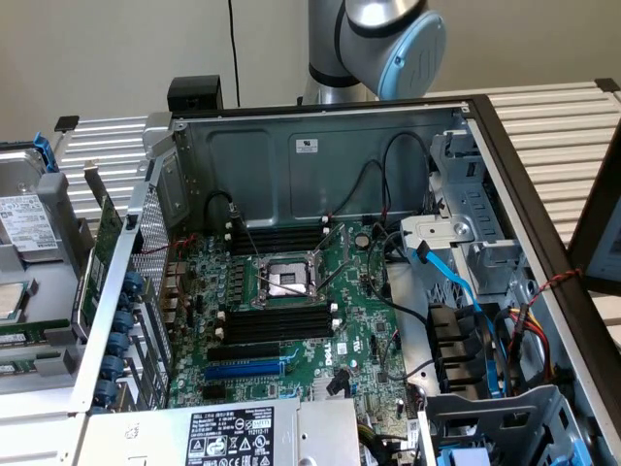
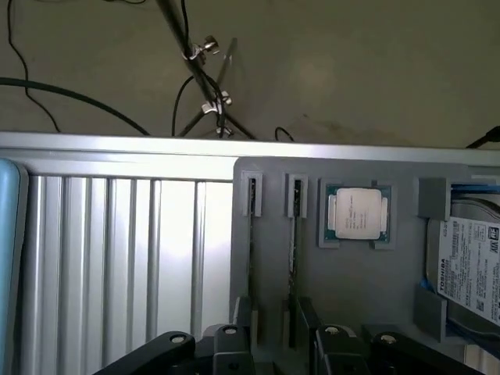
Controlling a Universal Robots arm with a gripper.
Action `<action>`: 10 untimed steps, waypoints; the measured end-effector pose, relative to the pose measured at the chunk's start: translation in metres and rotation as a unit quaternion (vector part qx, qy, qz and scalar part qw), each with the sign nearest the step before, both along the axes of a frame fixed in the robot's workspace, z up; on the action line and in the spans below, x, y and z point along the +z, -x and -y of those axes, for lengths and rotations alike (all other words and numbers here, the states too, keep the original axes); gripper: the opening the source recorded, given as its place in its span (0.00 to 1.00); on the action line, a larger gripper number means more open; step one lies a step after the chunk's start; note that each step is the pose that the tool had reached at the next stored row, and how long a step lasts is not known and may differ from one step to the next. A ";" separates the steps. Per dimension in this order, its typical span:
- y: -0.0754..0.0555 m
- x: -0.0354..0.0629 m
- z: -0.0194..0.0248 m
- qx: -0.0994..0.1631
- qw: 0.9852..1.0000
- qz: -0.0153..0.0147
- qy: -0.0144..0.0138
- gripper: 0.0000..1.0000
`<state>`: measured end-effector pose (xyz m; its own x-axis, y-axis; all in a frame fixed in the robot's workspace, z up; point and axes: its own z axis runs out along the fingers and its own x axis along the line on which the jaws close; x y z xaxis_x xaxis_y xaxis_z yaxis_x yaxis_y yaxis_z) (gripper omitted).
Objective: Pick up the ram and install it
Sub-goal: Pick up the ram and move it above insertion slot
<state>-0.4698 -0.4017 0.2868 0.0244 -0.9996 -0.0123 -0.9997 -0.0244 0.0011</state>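
**RAM not picked yet**

Two ram sticks (image 2: pixel 293 242) stand on edge in grey tray (image 2: pixel 367 289), CPU (image 2: pixel 357 213) beside. Gripper (image 2: pixel 273 320) hovers above them, jaws apart, grasping nothing. Black memory slots (image 1: pixel 277 327) look empty: pick-up & install both left.

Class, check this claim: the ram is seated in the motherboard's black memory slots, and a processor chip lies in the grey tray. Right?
One error. The ram stands on edge in the grey tray, as the wrist view shows; the black memory slots are empty in the exterior view. The processor chip does lie in that tray.
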 end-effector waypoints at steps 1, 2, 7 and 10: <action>0.000 -0.0019 0.0001 0.001 1.000 0.000 0.000 0.36; 0.000 -0.0036 0.0001 0.001 1.000 0.000 0.000 0.36; 0.000 -0.0127 0.0006 0.005 1.000 0.000 0.000 0.36; -0.001 -0.0181 0.0019 0.007 1.000 0.000 0.000 0.36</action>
<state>-0.4683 -0.4036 0.2687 0.0385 -0.9992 -0.0124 -0.9993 -0.0385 0.0010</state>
